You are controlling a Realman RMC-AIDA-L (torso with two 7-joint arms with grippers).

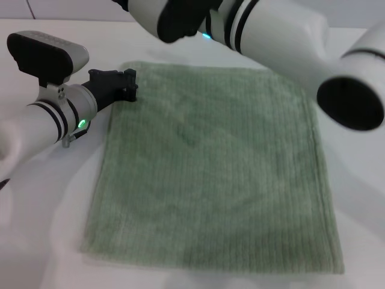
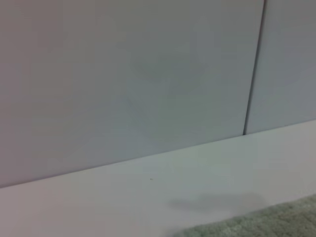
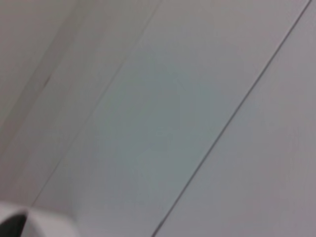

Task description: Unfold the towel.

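Note:
The towel (image 1: 210, 168) is a pale sage-green ribbed cloth. It lies spread flat as one wide rectangle on the white table (image 1: 54, 211) in the head view. My left gripper (image 1: 127, 84) is low at the towel's far left corner, at its edge. A strip of the towel's edge also shows in the left wrist view (image 2: 266, 224). My right arm (image 1: 271, 36) reaches across above the towel's far edge, and its gripper is partly in view at the top of the head view.
A pale panelled wall (image 2: 148, 74) stands behind the table's far edge. The right wrist view shows this wall (image 3: 173, 123) and a small piece of my own hardware. The right arm's big elbow (image 1: 352, 102) hangs over the towel's far right corner.

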